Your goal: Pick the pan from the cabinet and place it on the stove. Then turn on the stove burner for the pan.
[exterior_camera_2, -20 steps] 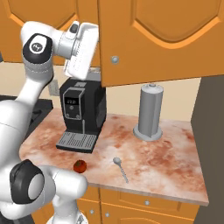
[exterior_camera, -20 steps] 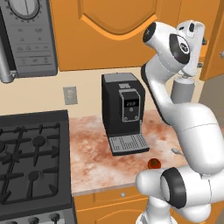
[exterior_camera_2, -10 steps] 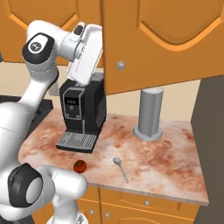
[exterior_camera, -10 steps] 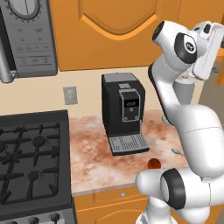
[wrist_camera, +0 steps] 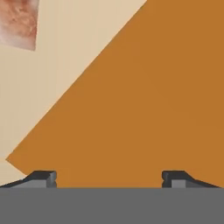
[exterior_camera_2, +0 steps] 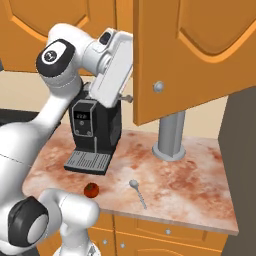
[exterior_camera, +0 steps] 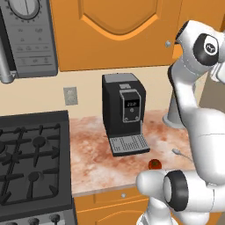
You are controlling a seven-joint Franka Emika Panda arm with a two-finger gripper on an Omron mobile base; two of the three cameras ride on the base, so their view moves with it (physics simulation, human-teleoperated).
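The pan is hidden from me. I am judging that it is sitting inside the cabinet (exterior_camera_2: pixel 190 60), behind the arched door that is standing partly swung out in the right base view. I cannot tell which way its long handle is pointing.

The claw (wrist_camera: pixel 108 175) is hanging just at that door's free edge, left of the silver knob (exterior_camera_2: pixel 158 86), with its two tips spread wide and nothing between them. In the hand view it is looking straight onto the orange panel at close range. So the pan should be lying beyond and to the right of the claw, past the door. I am thinking the door needs more swing before any reach inside.

Against the frames of a second ago, the door is standing further out over the tabletop (exterior_camera_2: pixel 190 170), with its knob further right and lower in the right base view. The hand has followed it rightward.

The stove (exterior_camera: pixel 30 158) is waiting at the tabletop's left end, with the coffee machine (exterior_camera: pixel 125 112) between it and the cabinet. A spoon (exterior_camera_2: pixel 137 190) and a small red fruit (exterior_camera_2: pixel 90 189) are lying near the front edge.
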